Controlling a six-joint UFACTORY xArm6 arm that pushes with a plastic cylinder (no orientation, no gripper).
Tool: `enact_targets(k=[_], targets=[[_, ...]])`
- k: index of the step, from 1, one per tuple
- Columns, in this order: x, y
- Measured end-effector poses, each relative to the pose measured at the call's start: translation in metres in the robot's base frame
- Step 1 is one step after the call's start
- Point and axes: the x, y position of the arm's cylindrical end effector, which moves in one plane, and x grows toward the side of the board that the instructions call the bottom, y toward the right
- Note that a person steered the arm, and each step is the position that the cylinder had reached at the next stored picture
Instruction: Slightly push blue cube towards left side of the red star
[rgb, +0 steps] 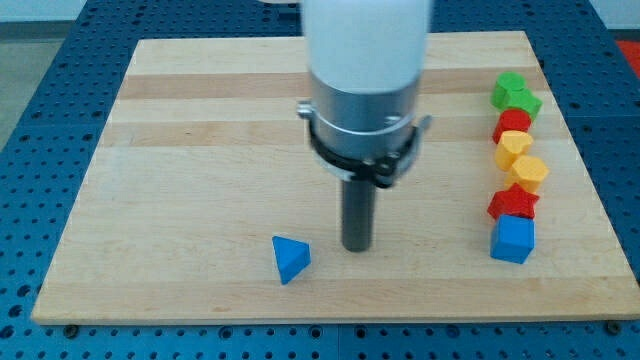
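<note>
Nearest the camera, a blue triangular block (290, 258) sits alone by the board's bottom edge, just left of my tip (357, 246). The tip is a bare rod touching nothing, with no jaws to open or close. The blue cube (513, 239) lies well apart, near the bottom right corner, ending a column along the right edge and touching the red star (513, 203) above it. I judge the tip must cross over first.
</note>
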Motion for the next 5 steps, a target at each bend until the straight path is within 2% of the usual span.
enact_targets(k=[1, 2, 3, 4, 5], targets=[[0.04, 0.034], [0.05, 0.111], [0.038, 0.21], [0.014, 0.254], [0.008, 0.234]])
